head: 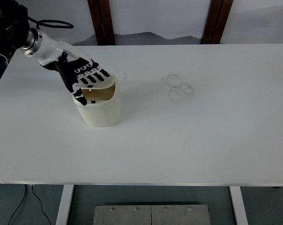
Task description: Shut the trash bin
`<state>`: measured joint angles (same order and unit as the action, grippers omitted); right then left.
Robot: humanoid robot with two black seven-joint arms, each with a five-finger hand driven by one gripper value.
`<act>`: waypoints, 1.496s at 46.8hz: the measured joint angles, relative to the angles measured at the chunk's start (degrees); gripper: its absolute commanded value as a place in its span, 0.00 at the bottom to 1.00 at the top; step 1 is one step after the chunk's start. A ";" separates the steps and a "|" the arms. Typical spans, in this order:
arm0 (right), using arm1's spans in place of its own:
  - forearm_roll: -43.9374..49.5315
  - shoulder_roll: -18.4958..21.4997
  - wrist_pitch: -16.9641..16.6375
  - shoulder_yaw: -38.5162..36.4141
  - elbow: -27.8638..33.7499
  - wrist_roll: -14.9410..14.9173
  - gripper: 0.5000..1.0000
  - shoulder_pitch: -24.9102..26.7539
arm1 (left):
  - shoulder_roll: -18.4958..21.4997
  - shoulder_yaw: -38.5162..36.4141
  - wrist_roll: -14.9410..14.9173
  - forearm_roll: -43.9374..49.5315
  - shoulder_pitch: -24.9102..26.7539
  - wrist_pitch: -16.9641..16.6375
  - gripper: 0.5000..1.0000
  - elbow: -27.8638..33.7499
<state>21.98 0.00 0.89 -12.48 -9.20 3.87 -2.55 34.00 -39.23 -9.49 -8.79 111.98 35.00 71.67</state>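
A small cream trash bin stands on the left part of the white table. Its swing lid is tilted partway, leaving a gap that shows the brown inside. My left hand reaches in from the upper left and lies flat on the lid's far-left side, fingers spread, thumb hanging down over the bin's left rim. It grasps nothing. The right arm does not show.
Faint ring marks stain the table right of the bin. Two dark wooden posts stand behind the far edge. A black cable hangs below the table at the lower left.
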 measured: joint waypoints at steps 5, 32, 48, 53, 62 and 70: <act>0.03 0.00 0.00 0.00 0.01 0.00 0.99 0.00 | 0.23 -0.69 0.00 0.00 0.04 0.01 1.00 0.39; -0.01 0.00 -0.02 0.00 -0.01 -0.01 0.99 0.00 | 0.31 -1.02 0.00 0.00 -0.85 0.00 1.00 0.63; -0.01 0.00 -0.02 0.00 0.02 -0.02 0.99 0.00 | 0.28 -1.44 0.00 0.01 -1.58 0.00 1.00 0.60; -0.01 0.00 -0.02 0.00 0.04 -0.01 0.99 0.00 | 0.28 -1.44 0.00 0.00 -1.88 0.00 1.00 0.58; -0.01 0.00 -0.02 0.00 0.05 -0.01 0.99 0.00 | 0.28 -1.46 0.00 0.00 -2.74 0.00 1.00 0.57; -0.01 0.00 -0.02 0.00 0.06 -0.01 0.99 0.00 | 0.28 -1.46 0.00 0.00 -2.90 -0.01 1.00 0.57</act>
<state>21.97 0.00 0.87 -12.48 -9.14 3.86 -2.55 34.28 -40.69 -9.49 -8.79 109.08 34.99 72.24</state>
